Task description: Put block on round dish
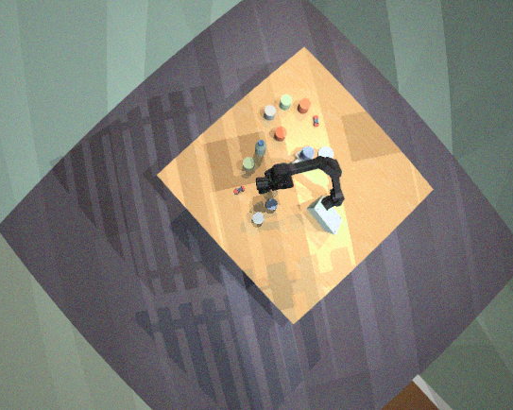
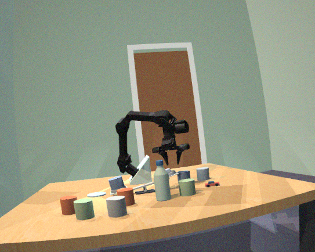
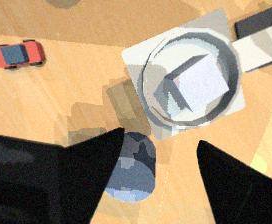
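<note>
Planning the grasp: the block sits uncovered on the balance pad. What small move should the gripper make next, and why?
Probably slide the open, empty gripper sideways until the block lies between its fingers, before descending. In the wrist view the block sits on the pad off to one side, while a cup stands under the gap.
</note>
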### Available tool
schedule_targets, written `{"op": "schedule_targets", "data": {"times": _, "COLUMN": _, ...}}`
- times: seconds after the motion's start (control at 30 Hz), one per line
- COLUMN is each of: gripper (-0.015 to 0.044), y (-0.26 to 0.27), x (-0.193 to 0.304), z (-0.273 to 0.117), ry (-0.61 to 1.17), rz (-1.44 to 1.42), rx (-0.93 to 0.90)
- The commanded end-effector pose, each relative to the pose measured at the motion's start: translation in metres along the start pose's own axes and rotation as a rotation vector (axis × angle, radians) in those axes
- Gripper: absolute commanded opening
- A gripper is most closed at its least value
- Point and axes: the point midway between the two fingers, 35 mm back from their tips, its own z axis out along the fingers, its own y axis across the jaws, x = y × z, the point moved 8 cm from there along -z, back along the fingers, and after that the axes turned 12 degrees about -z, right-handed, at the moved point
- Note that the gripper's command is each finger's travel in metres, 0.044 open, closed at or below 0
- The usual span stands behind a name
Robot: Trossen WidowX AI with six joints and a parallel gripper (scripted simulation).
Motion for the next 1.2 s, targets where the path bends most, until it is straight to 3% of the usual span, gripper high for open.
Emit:
{"op": "schedule_targets", "data": {"times": 0.0, "gripper": 0.026, "y": -0.006, "x": -0.008, "z": -0.008, "ry": -0.01, "rz": 0.163, "rx": -0.01}}
{"op": "schedule_targets", "data": {"times": 0.63, "gripper": 0.026, "y": -0.026, "x": -0.03, "z": -0.016, "ry": -0.023, "rz": 0.818, "rx": 0.003}}
{"op": "schedule_targets", "data": {"times": 1.17, "gripper": 0.026, "y": -0.027, "x": -0.031, "z": -0.001, "ry": -0.024, "rz": 0.841, "rx": 0.004}}
